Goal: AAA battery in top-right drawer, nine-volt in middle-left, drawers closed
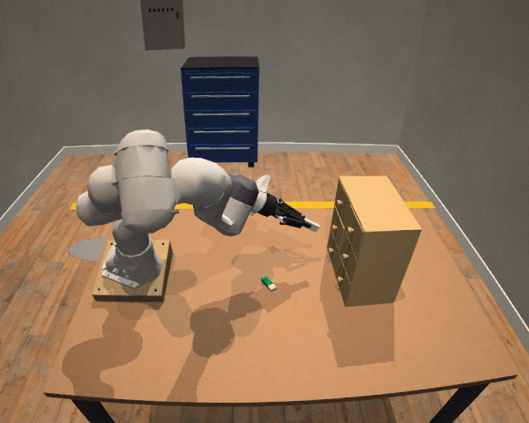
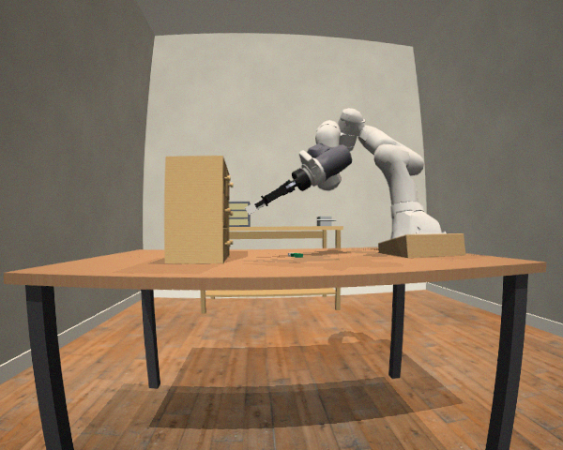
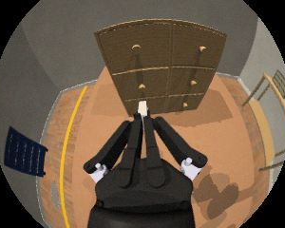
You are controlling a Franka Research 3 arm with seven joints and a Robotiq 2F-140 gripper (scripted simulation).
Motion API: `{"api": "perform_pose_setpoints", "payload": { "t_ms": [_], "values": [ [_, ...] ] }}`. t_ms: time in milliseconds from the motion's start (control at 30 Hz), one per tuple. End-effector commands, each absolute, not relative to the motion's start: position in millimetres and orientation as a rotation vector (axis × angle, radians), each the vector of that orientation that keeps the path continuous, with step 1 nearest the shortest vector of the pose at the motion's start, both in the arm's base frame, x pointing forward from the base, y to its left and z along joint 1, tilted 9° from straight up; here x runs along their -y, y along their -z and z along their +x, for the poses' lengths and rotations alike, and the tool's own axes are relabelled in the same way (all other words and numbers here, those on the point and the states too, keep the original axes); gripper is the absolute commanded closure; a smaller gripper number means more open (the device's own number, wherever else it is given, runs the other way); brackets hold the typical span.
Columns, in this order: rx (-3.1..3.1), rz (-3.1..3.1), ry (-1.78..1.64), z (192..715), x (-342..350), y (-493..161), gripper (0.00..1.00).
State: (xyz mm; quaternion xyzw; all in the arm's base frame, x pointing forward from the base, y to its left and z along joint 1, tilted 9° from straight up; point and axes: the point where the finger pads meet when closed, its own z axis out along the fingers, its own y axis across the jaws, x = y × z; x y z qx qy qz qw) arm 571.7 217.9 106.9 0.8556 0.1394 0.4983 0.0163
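Note:
The small wooden chest (image 1: pixel 383 268) (image 2: pixel 194 208) (image 3: pixel 154 59) stands upright, with two columns and three rows of knobbed drawers. All the drawer fronts that show look flush. The upper left knob (image 3: pixel 136 47) and upper right knob (image 3: pixel 202 48) are in plain view, as are the middle left knob (image 3: pixel 142 86) and middle right knob (image 3: pixel 194 83). My gripper (image 1: pixel 314 225) (image 2: pixel 252 208) (image 3: pixel 142 106) is shut and empty, its pale fingertips together. It slants down in front of the chest's left column, a little apart from the fronts, and covers most of the lower left knob. Neither battery can be made out.
A small green block with a white end (image 1: pixel 268 283) (image 2: pixel 296 255) lies on the table (image 1: pixel 279 364) (image 2: pixel 320 278) between the robot's base (image 1: pixel 132 293) (image 2: pixel 434 246) and the chest. A blue cabinet (image 1: pixel 221 104) (image 3: pixel 26 154) stands away from the table.

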Motion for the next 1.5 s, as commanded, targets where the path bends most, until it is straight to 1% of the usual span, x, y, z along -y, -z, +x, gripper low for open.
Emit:
{"api": "perform_pose_setpoints", "payload": {
  "t_ms": [0, 233, 433, 900, 1467],
  "values": [
    [-0.414, 2.657, -1.561, 571, -216, -110, 1.00],
    [-0.414, 2.657, -1.561, 541, -211, -122, 1.00],
    [-0.414, 2.657, -1.561, 527, -209, -127, 1.00],
    [-0.414, 2.666, -1.542, 522, -208, -130, 1.00],
    [-0.403, 2.783, -1.259, 502, -207, -149, 1.00]
  ]
}}
